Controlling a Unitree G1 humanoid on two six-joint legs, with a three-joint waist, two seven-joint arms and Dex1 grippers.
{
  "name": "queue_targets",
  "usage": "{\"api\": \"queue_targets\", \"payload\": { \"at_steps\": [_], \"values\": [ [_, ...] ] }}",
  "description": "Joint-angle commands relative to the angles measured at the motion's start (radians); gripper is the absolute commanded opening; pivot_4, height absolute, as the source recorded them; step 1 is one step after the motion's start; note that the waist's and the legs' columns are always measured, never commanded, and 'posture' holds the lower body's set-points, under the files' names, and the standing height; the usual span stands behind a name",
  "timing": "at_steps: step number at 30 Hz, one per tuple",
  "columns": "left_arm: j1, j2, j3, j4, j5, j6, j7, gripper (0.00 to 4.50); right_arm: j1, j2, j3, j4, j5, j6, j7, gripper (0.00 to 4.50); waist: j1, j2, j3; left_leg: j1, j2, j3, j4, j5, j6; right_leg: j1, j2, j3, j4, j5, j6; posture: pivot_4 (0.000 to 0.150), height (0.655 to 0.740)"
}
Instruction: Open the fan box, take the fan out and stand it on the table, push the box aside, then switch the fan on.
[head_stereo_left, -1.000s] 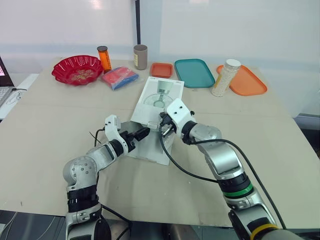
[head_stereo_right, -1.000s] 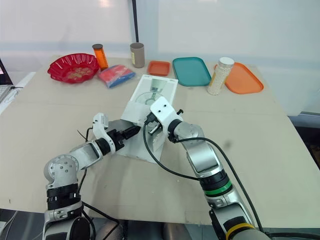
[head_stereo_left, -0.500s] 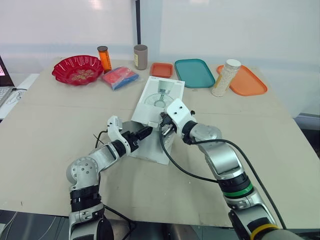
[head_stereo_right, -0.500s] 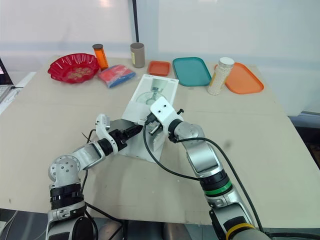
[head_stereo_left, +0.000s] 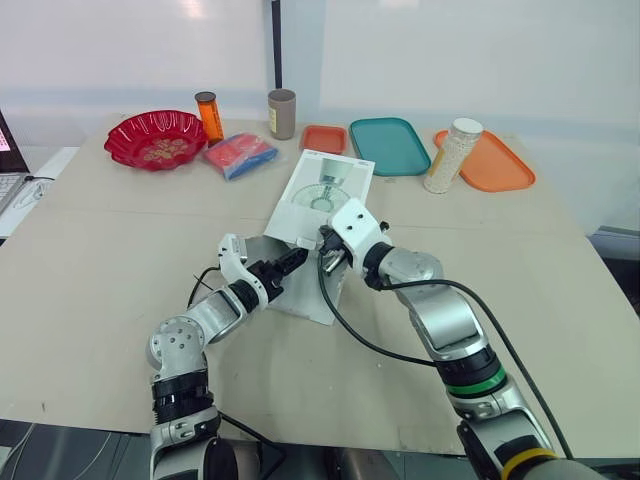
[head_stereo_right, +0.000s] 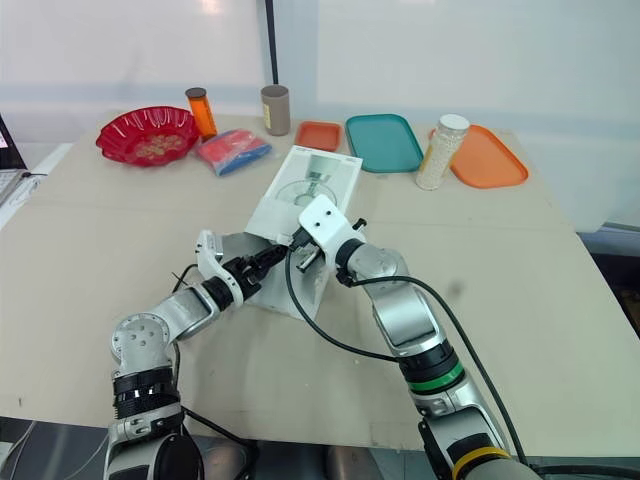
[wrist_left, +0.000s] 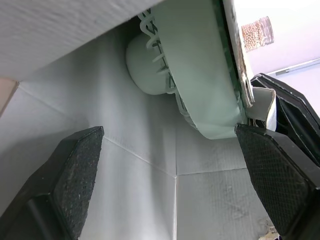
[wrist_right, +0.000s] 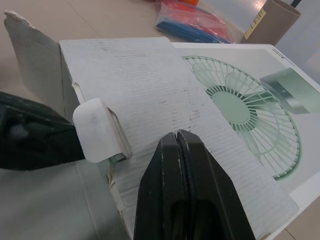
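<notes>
Over on the far left of the table (head_stereo_left: 90, 260) sits a red bowl (head_stereo_left: 155, 138), then an orange bottle (head_stereo_left: 208, 116), a blue and red packet (head_stereo_left: 240, 154) and a brown cup (head_stereo_left: 281, 113) along the back.

Middle of the table is the fan box (head_stereo_left: 325, 185), lying flat with the printed fan picture facing up and its open end pointing toward the robot. The left gripper (head_stereo_left: 290, 262) is poked into that open end with its fingers (wrist_left: 75, 170) spread wide apart, not holding anything. From the left wrist view you can see the pale green fan (wrist_left: 200, 75) inside the box, lying between the two fingers and a bit beyond them.

Just to the right, the right gripper (wrist_right: 179, 137) is pinched closed on nothing, tips over the white corrugated top of the box near the open end. Can't tell if it's actually touching.

Further right at the back: a small orange tray (head_stereo_left: 323, 139), a teal tray (head_stereo_left: 389, 146), a jar of white beads (head_stereo_left: 452, 155) and a bigger orange tray (head_stereo_left: 500, 165).
</notes>
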Motion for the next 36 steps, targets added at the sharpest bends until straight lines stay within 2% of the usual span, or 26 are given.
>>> {"api": "queue_targets", "payload": {
  "at_steps": [1,12,23,32,36],
  "values": [
    [-0.012,-0.011,0.000,0.008,-0.035,-0.039,-0.001,4.47,0.018,-0.008,0.025,-0.006,-0.010,0.004,0.012,0.00,0.000,0.000,0.000,0.000,0.000,0.000,0.000,0.000,0.000,0.000,0.000,0.000,0.000,0.000,0.000,0.150,0.7400],
    [0.035,-0.001,-0.035,-0.053,-0.129,-0.001,0.002,4.47,0.020,-0.004,0.028,0.016,-0.022,-0.009,0.013,0.00,0.000,0.000,0.000,0.000,0.000,0.000,-0.001,0.000,0.000,0.000,0.000,0.000,0.000,0.000,0.000,0.150,0.7400],
    [-0.010,-0.002,-0.047,0.074,-0.085,-0.115,0.002,4.47,0.023,-0.009,0.026,0.024,-0.024,-0.017,0.017,0.00,0.000,0.000,0.000,0.000,0.000,0.000,-0.001,0.000,-0.001,0.000,0.000,0.000,0.000,0.000,0.000,0.150,0.7400],
    [-0.028,-0.016,-0.058,0.110,-0.092,-0.166,0.001,4.47,0.024,-0.004,0.027,0.020,-0.026,-0.012,0.015,0.00,0.000,0.000,0.000,0.000,0.000,0.000,-0.001,0.001,-0.002,0.000,0.000,0.000,0.000,0.000,0.000,0.150,0.7400],
    [-0.026,-0.022,-0.061,0.104,-0.099,-0.169,0.005,3.31,0.023,-0.001,0.027,0.022,-0.025,-0.013,0.013,0.00,0.000,-0.001,-0.001,0.000,0.000,0.000,-0.001,0.001,-0.002,0.000,0.000,0.000,0.000,0.000,0.000,0.150,0.7400]
  ]
}}
